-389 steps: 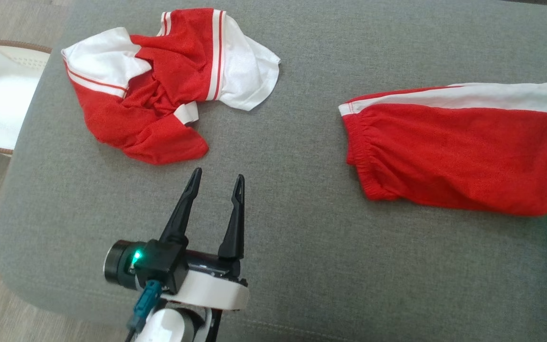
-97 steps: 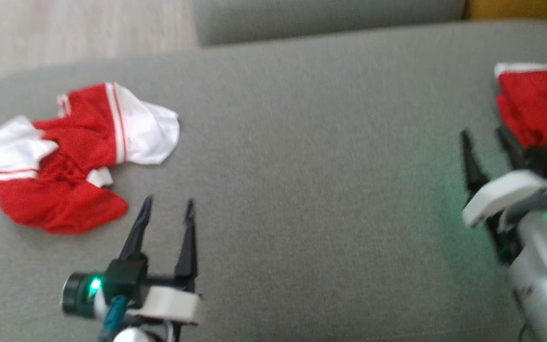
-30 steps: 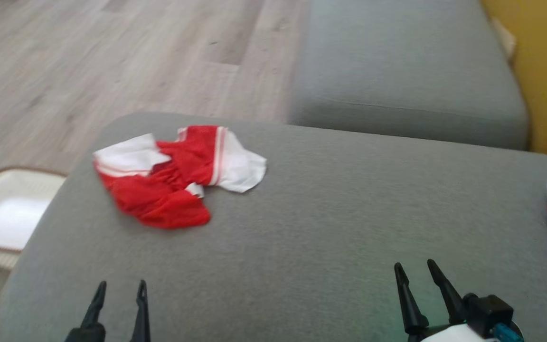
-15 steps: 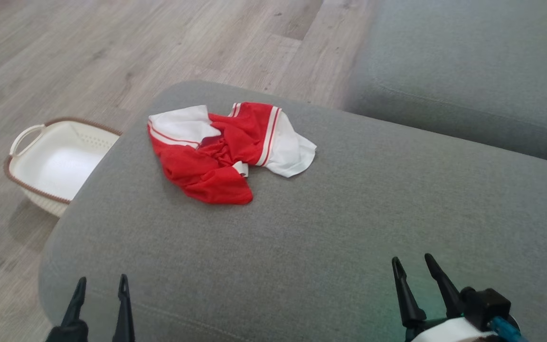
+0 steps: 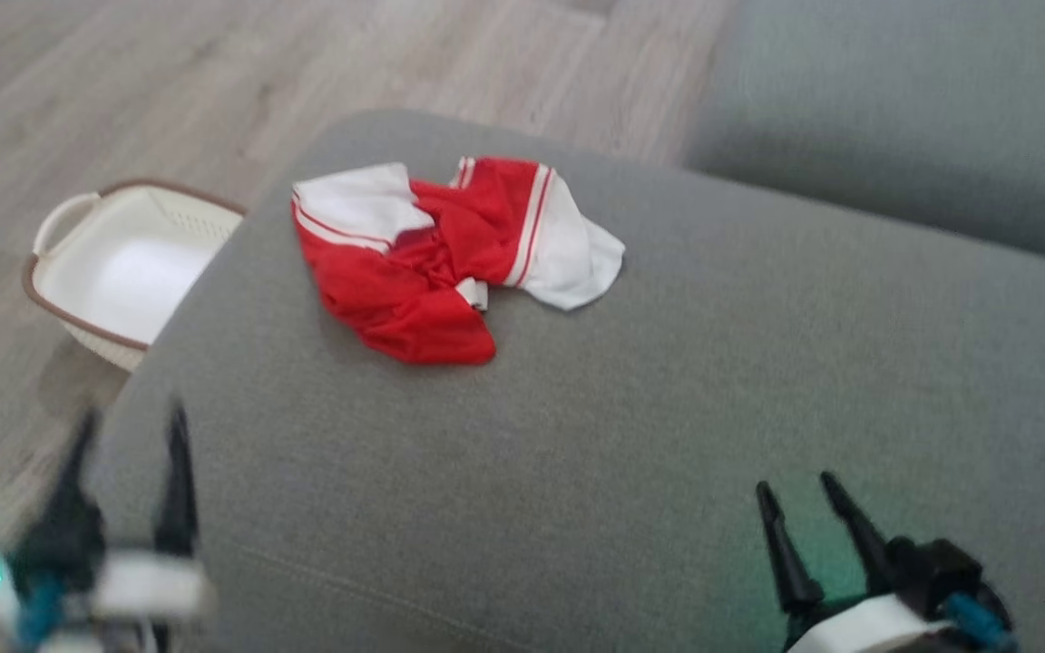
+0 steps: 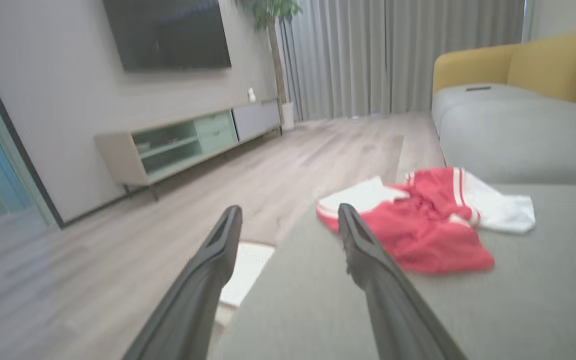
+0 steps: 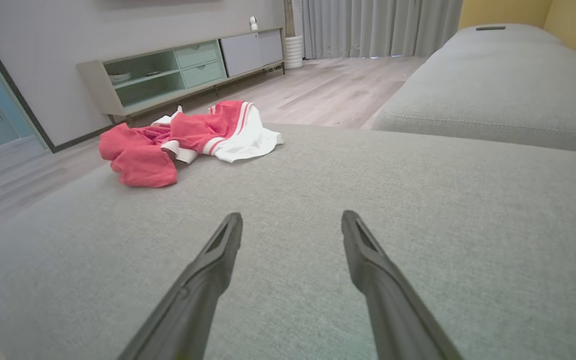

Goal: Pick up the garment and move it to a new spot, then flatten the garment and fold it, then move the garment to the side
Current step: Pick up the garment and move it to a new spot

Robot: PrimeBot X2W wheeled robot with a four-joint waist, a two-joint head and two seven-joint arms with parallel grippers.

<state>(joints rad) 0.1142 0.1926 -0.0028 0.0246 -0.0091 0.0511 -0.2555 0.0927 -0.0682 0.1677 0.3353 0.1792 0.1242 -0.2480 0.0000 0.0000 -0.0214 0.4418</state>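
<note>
Grey sofa cushion (image 5: 577, 435) carries the crumpled garment (image 5: 436, 263) at its far-left end. My view has swung onto it — left end effector (image 5: 132, 415) and right end effector (image 5: 795, 483) apart, empty; pickup is next.

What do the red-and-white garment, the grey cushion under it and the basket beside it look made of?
Garment: thin, faintly shiny sports knit, probably polyester; it crumples softly. Cushion: matte woven upholstery, fine heathered texture. Basket: smooth white plastic, seemingly perforated wall, brown braid-like rim.
</note>
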